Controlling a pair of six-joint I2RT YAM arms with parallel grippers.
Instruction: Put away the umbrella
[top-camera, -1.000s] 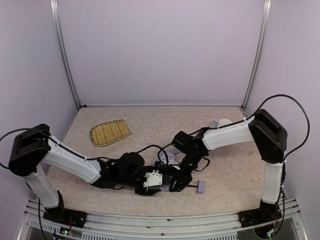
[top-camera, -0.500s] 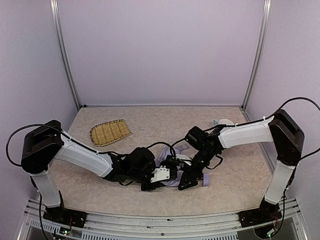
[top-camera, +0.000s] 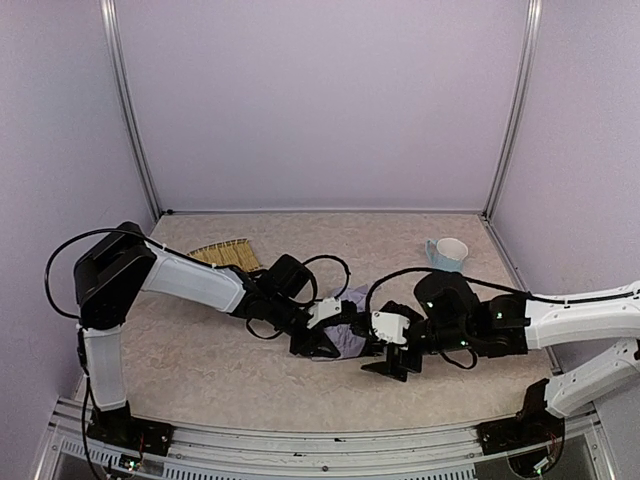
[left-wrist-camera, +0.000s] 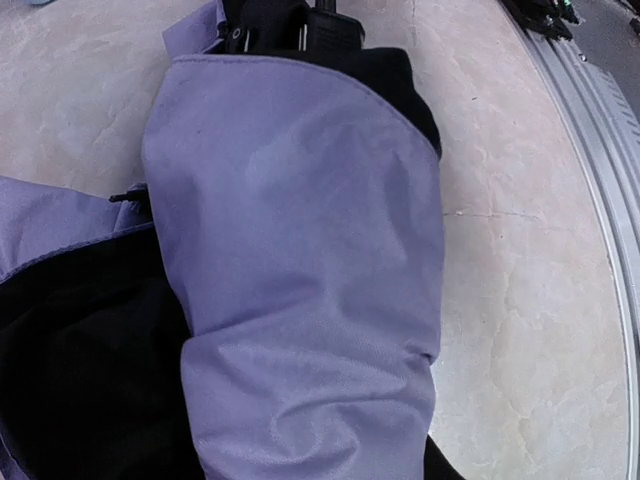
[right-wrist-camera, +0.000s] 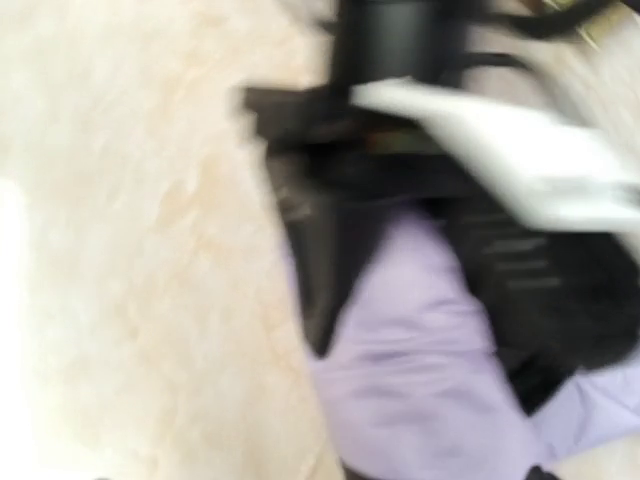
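Note:
The umbrella (top-camera: 352, 330) lies crumpled at mid-table, pale lavender fabric with black underside showing. My left gripper (top-camera: 325, 340) reaches in from the left and is shut on a bunch of its fabric. In the left wrist view the wrinkled lavender canopy (left-wrist-camera: 300, 250) covers the jaws, and black lining (left-wrist-camera: 80, 380) shows at the left. My right gripper (top-camera: 393, 366) sits just right of the umbrella, raised over the table, fingers spread and holding nothing. The right wrist view is blurred and shows lavender fabric (right-wrist-camera: 420, 380) below the left arm's black and white casing (right-wrist-camera: 500, 150).
A woven straw tray (top-camera: 222, 254) lies at the back left, partly behind my left forearm. A pale blue mug (top-camera: 447, 253) stands at the back right. Black cables loop over the table near both wrists. The metal rail (left-wrist-camera: 590, 200) marks the near edge.
My left gripper moved slightly back and to the right and closed on the umbrella. My right gripper opened, let go of the umbrella, and its arm rose and swung to the right.

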